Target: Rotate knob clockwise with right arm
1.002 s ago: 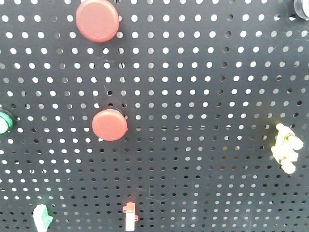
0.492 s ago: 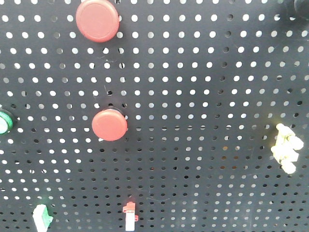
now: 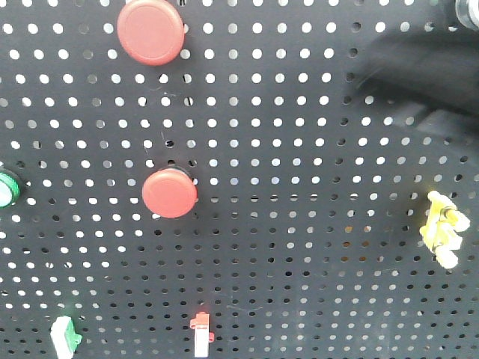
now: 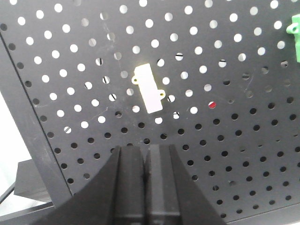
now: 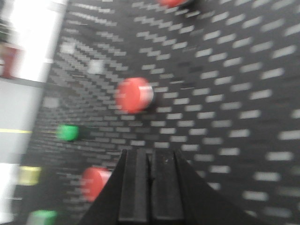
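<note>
The right arm (image 3: 419, 75) shows in the front view as a broad dark blurred shape at the upper right of the black pegboard (image 3: 299, 224). A dark round part (image 3: 468, 10) sits in the top right corner, cut off by the edge; I cannot tell if it is the knob. In the right wrist view my right gripper (image 5: 149, 154) is shut and empty, and the view is smeared by motion, with a red button (image 5: 134, 94) ahead of it. My left gripper (image 4: 146, 152) is shut and empty, facing the pegboard (image 4: 234, 140).
The board carries two red buttons (image 3: 150, 31) (image 3: 170, 193), a green button (image 3: 7, 187) at the left edge, a yellow part (image 3: 443, 228) at the right, and a green switch (image 3: 66, 333) and red-and-white switch (image 3: 200, 333) at the bottom. A white plate (image 4: 150, 88) is ahead of the left gripper.
The dark blurred right arm has come in from the right edge across the board's upper right. The buttons and switches have not moved.
</note>
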Tool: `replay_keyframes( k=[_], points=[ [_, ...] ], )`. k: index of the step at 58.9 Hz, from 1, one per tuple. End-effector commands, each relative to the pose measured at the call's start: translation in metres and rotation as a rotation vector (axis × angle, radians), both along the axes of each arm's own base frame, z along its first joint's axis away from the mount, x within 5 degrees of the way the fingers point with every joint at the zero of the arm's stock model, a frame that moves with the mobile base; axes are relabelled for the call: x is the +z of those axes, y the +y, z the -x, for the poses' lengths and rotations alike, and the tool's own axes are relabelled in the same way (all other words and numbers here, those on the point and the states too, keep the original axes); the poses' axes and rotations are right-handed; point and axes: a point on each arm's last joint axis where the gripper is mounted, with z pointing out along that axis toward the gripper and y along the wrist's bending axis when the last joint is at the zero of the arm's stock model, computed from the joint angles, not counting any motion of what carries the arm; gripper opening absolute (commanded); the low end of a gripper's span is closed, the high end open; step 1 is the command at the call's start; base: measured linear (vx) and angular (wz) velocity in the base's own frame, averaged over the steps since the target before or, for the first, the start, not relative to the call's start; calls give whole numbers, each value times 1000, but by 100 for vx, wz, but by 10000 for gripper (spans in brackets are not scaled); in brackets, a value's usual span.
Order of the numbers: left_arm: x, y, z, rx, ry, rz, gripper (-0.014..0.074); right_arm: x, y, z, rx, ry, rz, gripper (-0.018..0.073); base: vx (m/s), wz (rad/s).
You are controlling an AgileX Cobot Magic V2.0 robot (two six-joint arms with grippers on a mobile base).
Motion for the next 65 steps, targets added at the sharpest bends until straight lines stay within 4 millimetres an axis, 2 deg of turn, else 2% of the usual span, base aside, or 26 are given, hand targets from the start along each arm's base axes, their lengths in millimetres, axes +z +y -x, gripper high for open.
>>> replay_keyframes(
  k=[1, 12, 21, 29, 39, 52, 57, 65],
  points=[
    [-5, -1, -2, -13, -31, 10, -6, 18, -16, 7, -126, -164, 3, -4, 0, 0],
    [-5, -1, -2, -13, -31, 10, -6, 20, -33, 11, -282, -272, 129, -4, 0, 0],
    [-5, -1, -2, -13, -31, 10, -6, 17, -42, 6, -414, -329, 270, -2, 0, 0],
    [-5, -1, -2, -13, -31, 10, -6, 19, -47, 3, -489, -364, 316, 22, 0, 0],
    [-5, -1, -2, -13, -31, 10, -6, 20, -49, 2, -523, -370, 311, 123, 0, 0],
    [-5, -1, -2, -13, -31, 10, -6, 19, -43, -4, -503, -364, 295, 318, 0, 0],
    [-5, -1, -2, -13, -31, 10, -6, 18, -39, -9, -493, -359, 287, 343, 0, 0],
    [-5, -1, -2, -13, -31, 10, -6, 17, -30, -18, -470, -364, 279, 331, 0, 0]
  ],
)
